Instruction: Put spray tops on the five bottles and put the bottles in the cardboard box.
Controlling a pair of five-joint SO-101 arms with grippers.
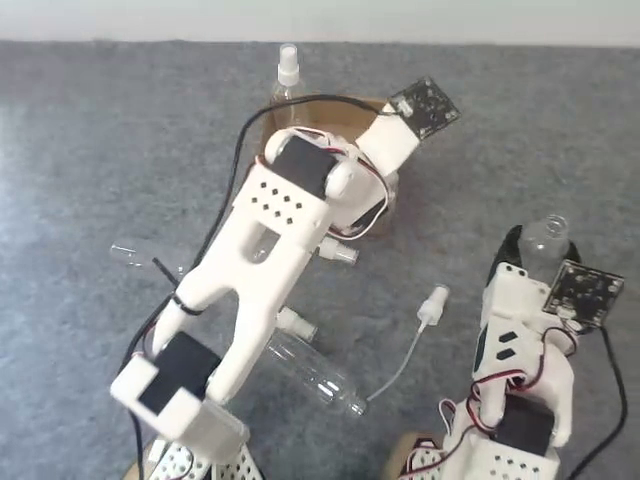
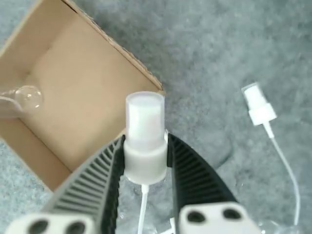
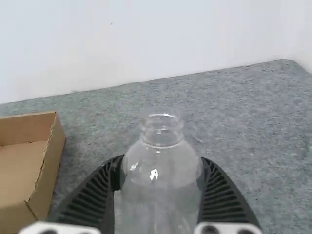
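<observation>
Jaws of the left gripper (image 2: 145,142) pinched the collar of a loose spray top (image 2: 145,122) just beside the cardboard box (image 2: 78,73). The right gripper (image 3: 160,165) clamped an upright topless bottle (image 3: 160,146), and a loose spray top (image 2: 258,109) lay on the carpet (image 1: 100,150) between the arms.

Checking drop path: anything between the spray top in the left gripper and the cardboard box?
Nothing visible. The left gripper holds a loose spray top right beside the cardboard box, whose top is open and whose floor near it is bare. A clear bottle sits at the box's far side, out of the way.
</observation>
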